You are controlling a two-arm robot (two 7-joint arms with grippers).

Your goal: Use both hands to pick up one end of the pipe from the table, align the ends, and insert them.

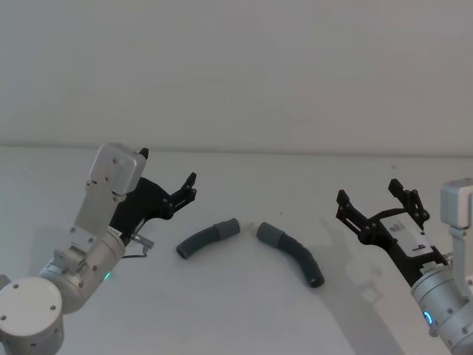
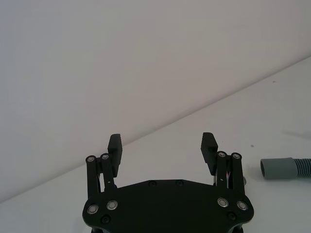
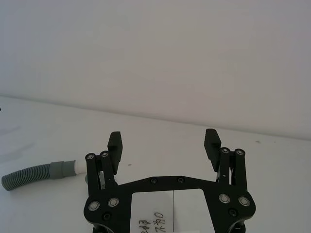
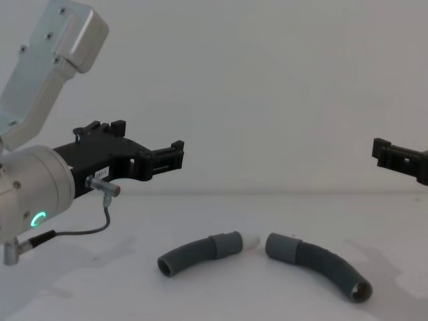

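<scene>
Two curved dark grey corrugated pipe pieces lie on the white table [image 1: 236,318], their ends facing each other across a small gap. The left piece [image 1: 207,239] [image 4: 192,254] [image 3: 34,174] carries a grey collar and a white tip [image 4: 251,241] [image 3: 73,166]. The right piece [image 1: 293,254] [image 4: 319,262] shows a smooth collar mouth [image 4: 279,245] [image 2: 279,168]. My left gripper [image 1: 168,167] [image 4: 150,144] [image 2: 163,145] hovers open, above and left of the left piece. My right gripper [image 1: 368,191] [image 3: 164,143] [image 4: 384,152] hangs open, off to the right of the right piece. Neither holds anything.
A plain pale wall [image 1: 236,74] rises behind the table's far edge. A thin grey cable [image 4: 100,224] loops under my left wrist, whose green ring light [image 4: 39,218] glows.
</scene>
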